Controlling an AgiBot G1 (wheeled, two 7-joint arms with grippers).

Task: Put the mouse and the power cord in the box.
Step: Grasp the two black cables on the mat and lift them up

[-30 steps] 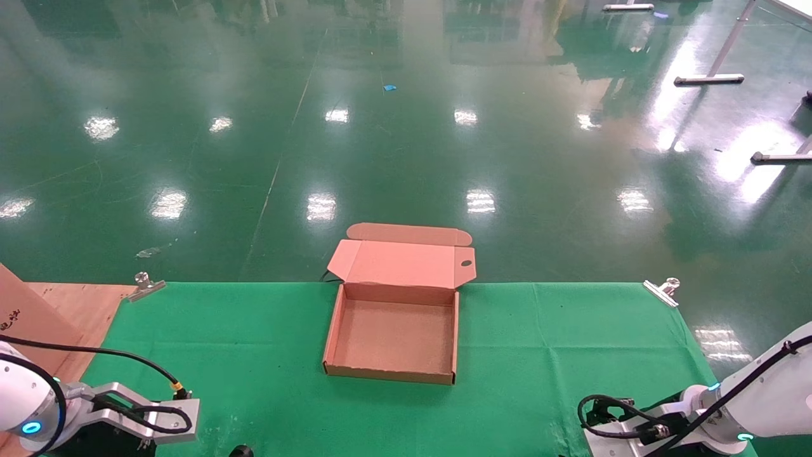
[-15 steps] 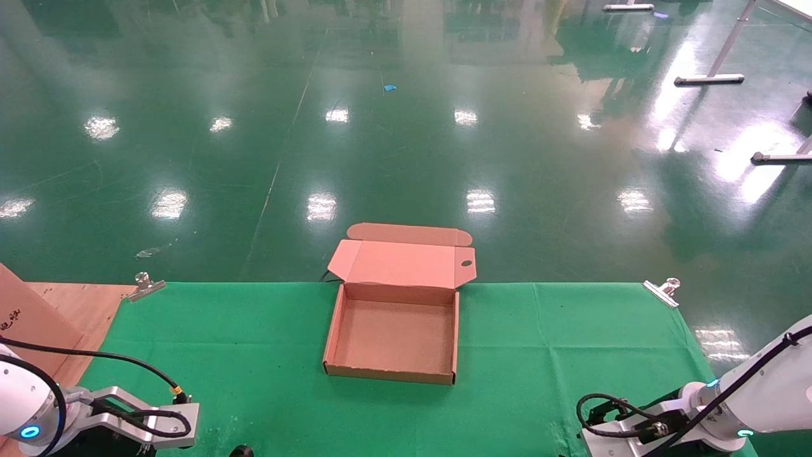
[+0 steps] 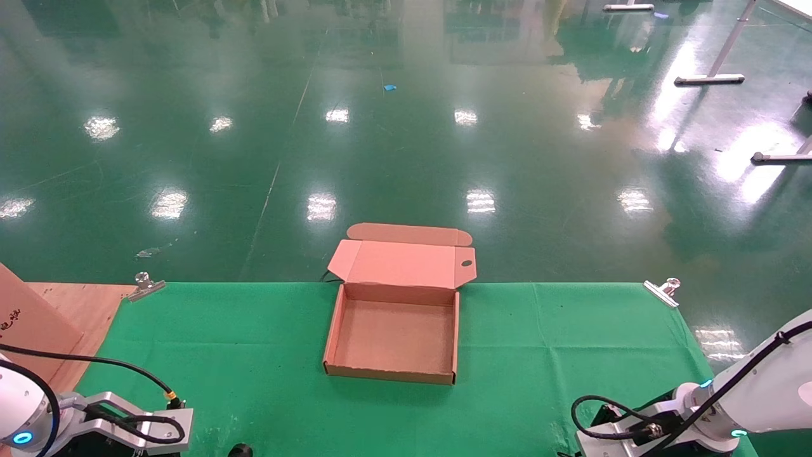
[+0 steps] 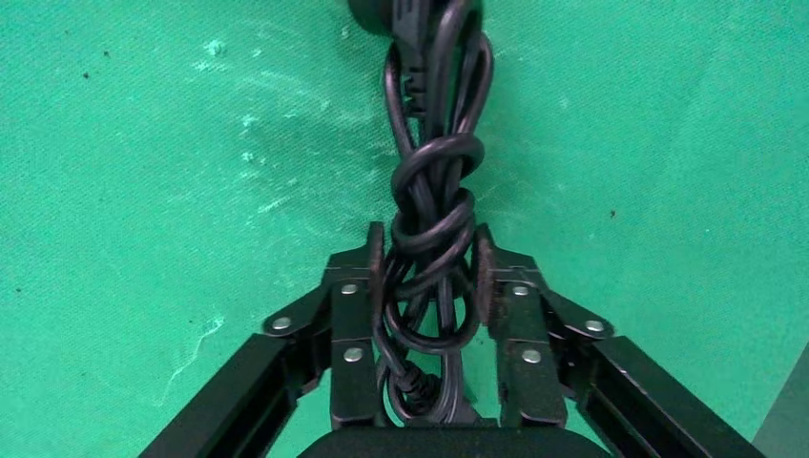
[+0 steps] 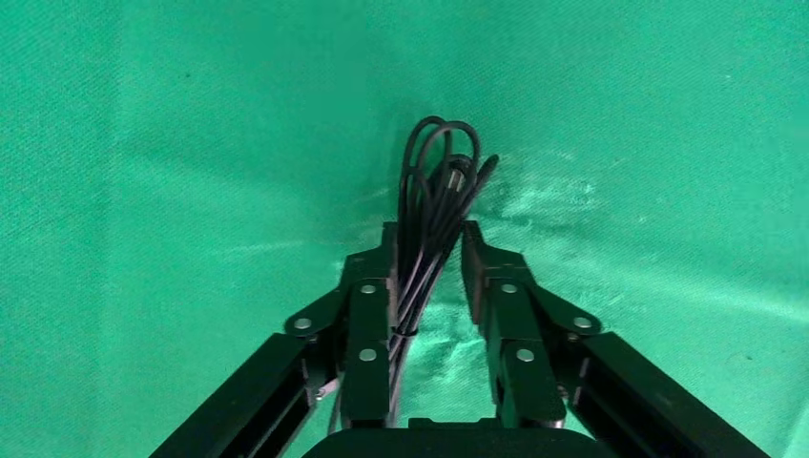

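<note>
The box (image 3: pixel 392 377) lies open in the middle of the green cloth, its lid (image 3: pixel 399 263) folded back and its inside bare. In the left wrist view the power cord (image 4: pixel 431 181), a thick black knotted bundle, lies on the cloth with my left gripper (image 4: pixel 429 239) closing on it. A black end of it (image 3: pixel 241 450) shows at the head view's lower edge. My right gripper (image 5: pixel 427 234), near the table's front right, is closing on the mouse's thin looped black wire (image 5: pixel 437 176). The mouse body is hidden.
A plain cardboard piece with dark print (image 3: pixel 28 320) and a wooden board (image 3: pixel 85 301) sit at the table's left end. Metal clips (image 3: pixel 144 284) (image 3: pixel 663 291) hold the cloth (image 3: pixel 571 343) at the far corners. Beyond the far edge is shiny green floor.
The left arm has sunk slightly lower toward the bottom edge of the head view. The box has not moved.
</note>
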